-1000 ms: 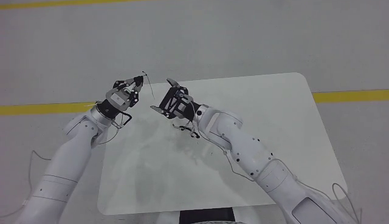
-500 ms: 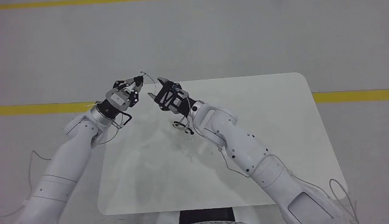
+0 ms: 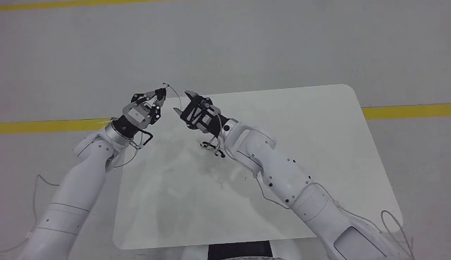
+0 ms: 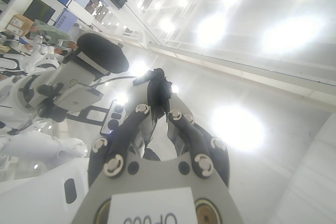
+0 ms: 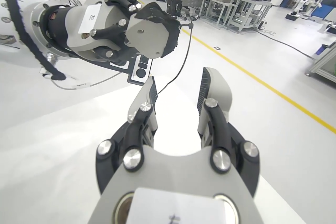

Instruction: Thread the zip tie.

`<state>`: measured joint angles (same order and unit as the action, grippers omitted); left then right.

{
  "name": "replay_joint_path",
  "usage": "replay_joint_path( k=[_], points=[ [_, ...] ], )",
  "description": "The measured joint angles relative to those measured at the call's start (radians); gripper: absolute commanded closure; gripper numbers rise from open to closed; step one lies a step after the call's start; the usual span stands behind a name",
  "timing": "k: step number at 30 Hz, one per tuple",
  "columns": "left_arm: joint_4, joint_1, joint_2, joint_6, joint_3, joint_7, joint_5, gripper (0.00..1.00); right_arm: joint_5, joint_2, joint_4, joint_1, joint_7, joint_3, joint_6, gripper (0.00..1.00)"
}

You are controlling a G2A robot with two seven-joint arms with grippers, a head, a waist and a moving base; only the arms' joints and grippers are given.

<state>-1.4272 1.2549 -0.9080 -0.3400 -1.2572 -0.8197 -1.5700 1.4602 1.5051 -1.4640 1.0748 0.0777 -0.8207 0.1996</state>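
Observation:
A thin black zip tie [image 5: 184,59] hangs in the air over the far left corner of the white table [image 3: 303,161]. My left gripper [image 3: 161,99] is shut on its upper end, with black-padded fingertips pinched together in the left wrist view [image 4: 157,99] and seen from the side in the right wrist view [image 5: 173,30]. From there the strap curves down, and its free tip rests against the inner pad of one finger [image 5: 150,93] of my right gripper [image 5: 179,89]. That gripper stands open, facing the left one, close beside it [image 3: 184,106].
Both grippers sit above the table's far left corner, near its edge. A yellow floor line [image 3: 394,110] runs behind the table. Racks, benches and other robots stand far off in the room [image 5: 236,9].
My right gripper has partly closed its fingers near the zip tie's free end. The left arm has stayed put.

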Motion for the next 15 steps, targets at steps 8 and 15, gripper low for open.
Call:
replay_joint_path(
  k=[8, 15],
  points=[
    [0.000, 0.000, 0.000, 0.000, 0.000, 0.000, 0.000, 1.00, 0.026, -0.005, -0.016, 0.027, 0.004, -0.021, -0.007, 0.63],
    [0.000, 0.000, 0.000, 0.000, 0.000, 0.000, 0.000, 1.00, 0.039, -0.010, -0.035, 0.060, 0.018, -0.023, 0.007, 0.60]
  ],
)
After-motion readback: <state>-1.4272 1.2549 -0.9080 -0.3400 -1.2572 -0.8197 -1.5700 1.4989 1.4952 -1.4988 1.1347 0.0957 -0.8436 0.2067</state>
